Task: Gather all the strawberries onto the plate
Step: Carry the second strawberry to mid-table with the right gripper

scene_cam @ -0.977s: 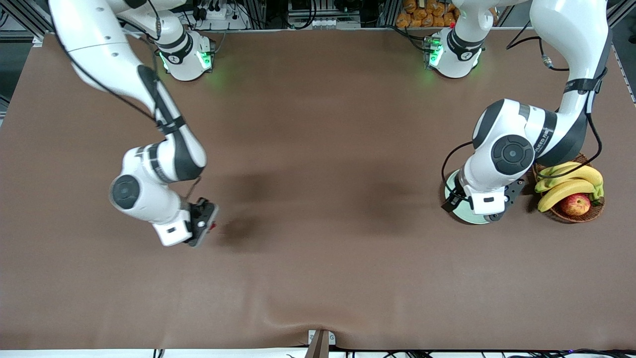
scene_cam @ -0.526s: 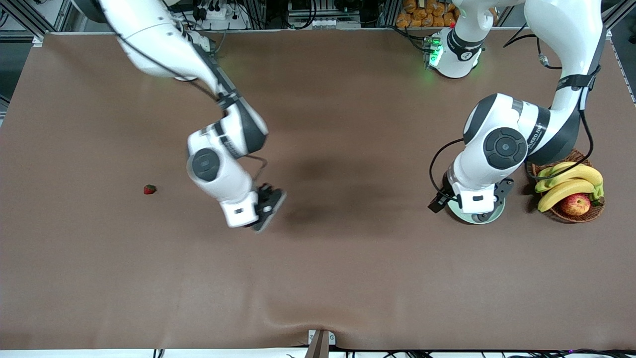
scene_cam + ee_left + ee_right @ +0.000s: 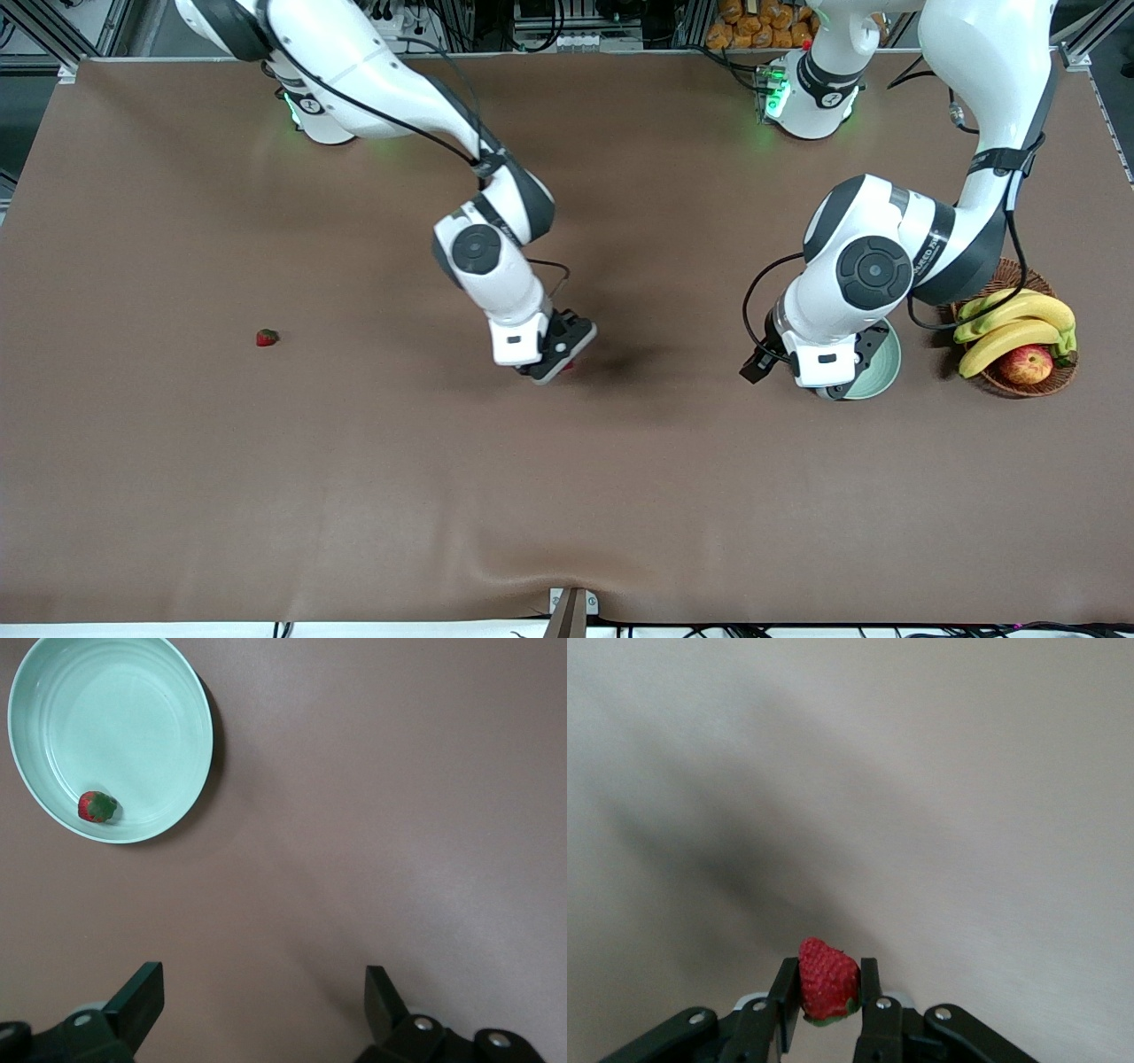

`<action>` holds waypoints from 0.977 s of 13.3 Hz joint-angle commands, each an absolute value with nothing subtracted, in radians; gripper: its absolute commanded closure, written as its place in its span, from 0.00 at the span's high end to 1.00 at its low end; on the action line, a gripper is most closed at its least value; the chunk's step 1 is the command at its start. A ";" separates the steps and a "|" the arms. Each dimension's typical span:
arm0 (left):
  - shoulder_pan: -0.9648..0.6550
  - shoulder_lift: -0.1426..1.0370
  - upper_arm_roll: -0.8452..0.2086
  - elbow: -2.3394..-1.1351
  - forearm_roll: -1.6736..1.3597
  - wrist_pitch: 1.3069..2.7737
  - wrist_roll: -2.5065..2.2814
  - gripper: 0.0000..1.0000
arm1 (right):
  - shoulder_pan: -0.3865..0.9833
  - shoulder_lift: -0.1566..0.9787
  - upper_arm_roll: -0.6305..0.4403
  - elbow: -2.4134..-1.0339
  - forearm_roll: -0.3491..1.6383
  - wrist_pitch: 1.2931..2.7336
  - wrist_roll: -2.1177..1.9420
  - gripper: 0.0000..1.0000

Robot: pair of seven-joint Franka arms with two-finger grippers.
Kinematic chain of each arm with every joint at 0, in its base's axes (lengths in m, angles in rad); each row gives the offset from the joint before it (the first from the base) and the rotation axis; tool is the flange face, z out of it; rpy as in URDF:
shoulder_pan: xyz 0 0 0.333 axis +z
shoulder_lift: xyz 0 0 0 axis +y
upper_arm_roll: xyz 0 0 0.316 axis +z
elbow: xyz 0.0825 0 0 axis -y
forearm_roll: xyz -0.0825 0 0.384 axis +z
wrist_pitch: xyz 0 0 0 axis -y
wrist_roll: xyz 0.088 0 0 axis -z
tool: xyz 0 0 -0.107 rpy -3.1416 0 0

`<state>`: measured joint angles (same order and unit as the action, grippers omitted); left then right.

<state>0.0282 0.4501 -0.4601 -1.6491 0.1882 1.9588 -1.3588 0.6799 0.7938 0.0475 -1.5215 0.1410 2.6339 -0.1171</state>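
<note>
My right gripper [image 3: 557, 354] is shut on a dark-red strawberry [image 3: 827, 979] and holds it above the bare middle of the table. A second strawberry [image 3: 267, 337] lies on the table toward the right arm's end. A third strawberry [image 3: 97, 806] lies in the pale mint-green plate [image 3: 124, 726], near its rim. The plate [image 3: 887, 354] stands toward the left arm's end, partly hidden under the left arm. My left gripper [image 3: 261, 1001] is open and empty, over the table just beside the plate; in the front view the left gripper [image 3: 828, 377] is at the plate's edge.
A brown wicker basket [image 3: 1054, 377] with bananas [image 3: 1019, 323] and a red-yellow apple [image 3: 1026, 363] stands next to the plate, closer to the left arm's end of the table. The brown table mat [image 3: 567, 496] is wrinkled at its near edge.
My right arm has swung from the right arm's end of the table to the middle, carrying the strawberry. My left arm has shifted slightly off the plate, uncovering part of it.
</note>
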 commanded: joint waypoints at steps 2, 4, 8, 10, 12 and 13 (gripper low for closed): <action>0.011 0.471 -0.460 -1.620 0.173 1.940 -1.371 1.00 | 0.761 0.916 0.034 -1.367 0.149 2.666 0.058 0.01; 0.003 0.480 -0.460 -1.620 0.172 1.940 -1.373 1.00 | 0.781 0.937 0.034 -1.350 0.149 2.674 0.110 0.07; -0.003 0.482 -0.460 -1.620 0.170 1.942 -1.371 1.00 | 0.813 0.969 0.032 -1.324 0.147 2.709 0.210 0.56; -0.005 0.483 -0.460 -1.620 0.172 1.942 -1.382 1.00 | 0.808 0.963 0.031 -1.324 0.143 2.709 0.210 1.00; -0.012 0.492 -0.460 -1.620 0.173 1.942 -1.387 1.00 | 0.798 0.939 0.029 -1.328 0.143 2.706 0.206 1.00; -0.027 0.497 -0.460 -1.620 0.172 1.942 -1.396 1.00 | 0.782 0.928 0.023 -1.336 0.144 2.698 0.201 1.00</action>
<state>-0.0032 0.4767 -0.4607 -1.6446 0.1879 1.9590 -1.3737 0.8003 0.9451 0.0311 -1.3453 0.1407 2.7137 0.1896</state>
